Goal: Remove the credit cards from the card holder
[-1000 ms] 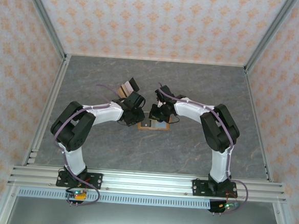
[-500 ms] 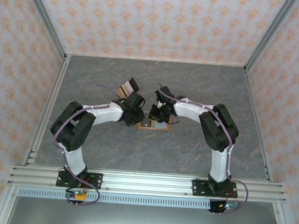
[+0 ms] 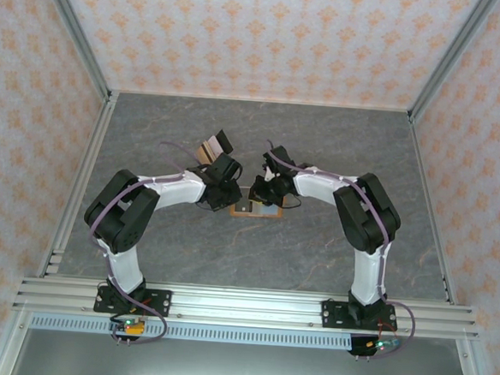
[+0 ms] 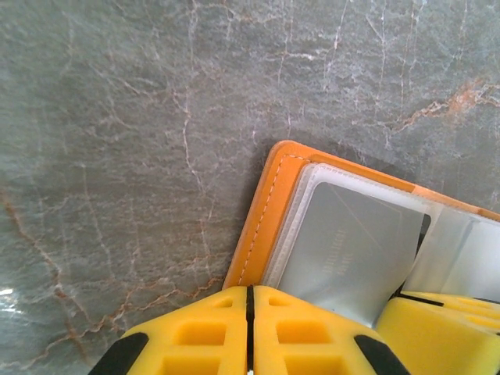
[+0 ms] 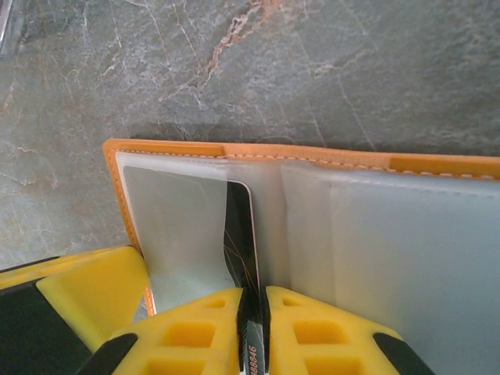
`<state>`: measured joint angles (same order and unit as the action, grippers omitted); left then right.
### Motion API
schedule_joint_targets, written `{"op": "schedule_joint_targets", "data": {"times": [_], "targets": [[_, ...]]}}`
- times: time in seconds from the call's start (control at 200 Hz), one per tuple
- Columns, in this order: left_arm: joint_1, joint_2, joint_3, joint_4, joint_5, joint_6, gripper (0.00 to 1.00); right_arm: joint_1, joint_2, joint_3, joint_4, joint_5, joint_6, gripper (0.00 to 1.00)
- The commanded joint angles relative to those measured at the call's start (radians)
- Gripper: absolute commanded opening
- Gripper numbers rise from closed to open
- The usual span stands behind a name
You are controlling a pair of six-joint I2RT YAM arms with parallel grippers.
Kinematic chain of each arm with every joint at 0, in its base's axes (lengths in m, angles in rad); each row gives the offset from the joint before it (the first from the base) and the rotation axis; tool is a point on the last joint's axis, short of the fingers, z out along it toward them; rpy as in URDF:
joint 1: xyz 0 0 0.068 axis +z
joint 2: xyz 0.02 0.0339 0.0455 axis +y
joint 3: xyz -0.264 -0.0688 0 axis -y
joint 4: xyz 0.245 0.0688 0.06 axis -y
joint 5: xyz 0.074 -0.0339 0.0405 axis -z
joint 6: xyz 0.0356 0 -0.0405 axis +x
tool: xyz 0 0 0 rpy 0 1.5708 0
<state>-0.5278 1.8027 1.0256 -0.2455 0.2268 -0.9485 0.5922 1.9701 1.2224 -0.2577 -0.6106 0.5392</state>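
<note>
**Desk:** Where is the holder sitting?

**Me:** The flat orange-tan rectangular card holder (image 3: 261, 211) lies open near the middle of my grey marbled tabletop (image 3: 339, 142), between both grippers. It has a pale grey-beige inner face, clear pockets and a stitched orange rim.

**Desk:** And your hands?

**Me:** My right gripper (image 5: 254, 297) is part open around a thin dark card (image 5: 241, 226) lying partly out of its clear pocket (printed digits, only partly legible). My left gripper (image 4: 250, 293) has its yellow pads pressed together with nothing between them, right at the rim.

**Desk:** Any other cards?

**Me:** A small brown card (image 3: 206, 153) and a small black card (image 3: 222, 138) lie just beyond the left gripper.
</note>
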Motion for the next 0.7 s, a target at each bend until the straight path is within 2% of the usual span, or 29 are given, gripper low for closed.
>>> {"op": "schedule_joint_targets", "data": {"times": [0.0, 0.435, 0.691], "targets": [[0.0, 0.04, -0.025, -0.014, -0.012, 0.006, 0.09, 0.002, -0.03, -0.043, 0.094, -0.058, 0.011, 0.16], [0.0, 0.026, -0.028, -0.006, -0.009, 0.0, 0.1, -0.013, -0.146, -0.152, 0.208, -0.043, 0.012, 0.01], [0.0, 0.006, -0.02, -0.028, -0.023, 0.011, 0.11, -0.029, -0.17, -0.192, 0.194, 0.008, 0.012, 0.0]]}}
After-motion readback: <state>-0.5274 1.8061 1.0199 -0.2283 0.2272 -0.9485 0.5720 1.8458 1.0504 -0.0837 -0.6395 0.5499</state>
